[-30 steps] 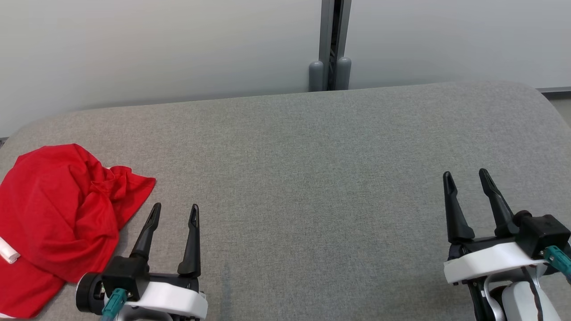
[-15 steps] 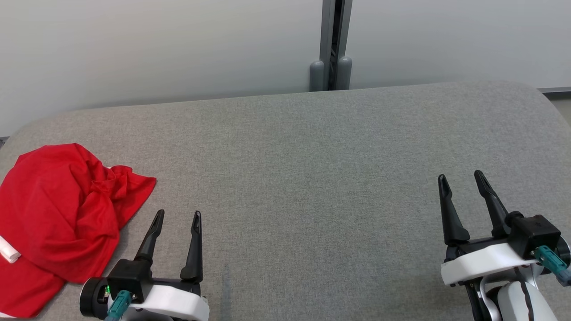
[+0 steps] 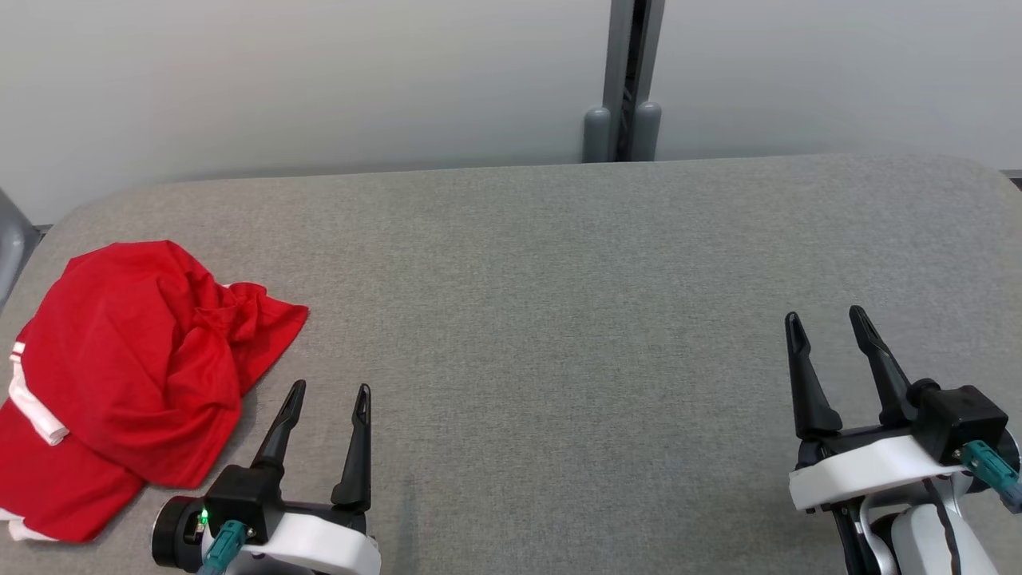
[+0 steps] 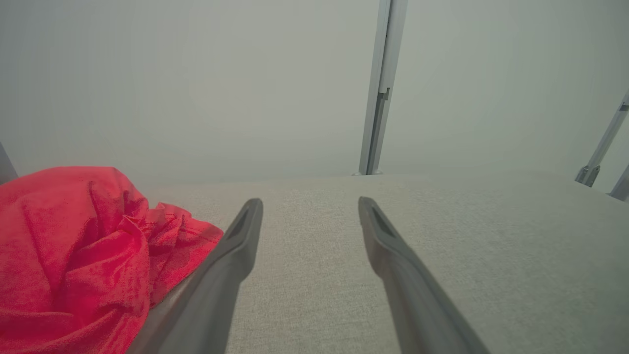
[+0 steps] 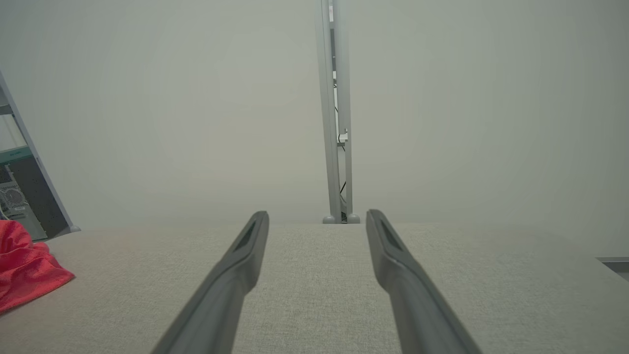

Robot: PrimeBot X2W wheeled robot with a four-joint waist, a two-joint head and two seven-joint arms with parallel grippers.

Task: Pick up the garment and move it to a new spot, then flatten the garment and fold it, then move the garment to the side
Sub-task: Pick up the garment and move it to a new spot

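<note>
A crumpled red garment (image 3: 120, 367) with white trim lies in a heap at the left end of the grey padded table (image 3: 559, 319). It also shows in the left wrist view as a garment (image 4: 73, 260) at the lower left, and at the left edge of the right wrist view as a garment (image 5: 22, 265). My left gripper (image 3: 329, 393) hovers open just right of the heap, nothing between its fingers. Far to the right, my right gripper (image 3: 825, 318) is open and empty over bare fabric.
A grey post (image 3: 627, 80) stands against the pale wall behind the table's far edge. The table's corners are rounded. Shelving with equipment (image 5: 19, 191) shows beyond the table's left end in the right wrist view.
The head camera has turned left, so the whole picture has shifted right. The left gripper sits slightly lower in the frame; the right gripper has barely moved. The garment lies as before.
</note>
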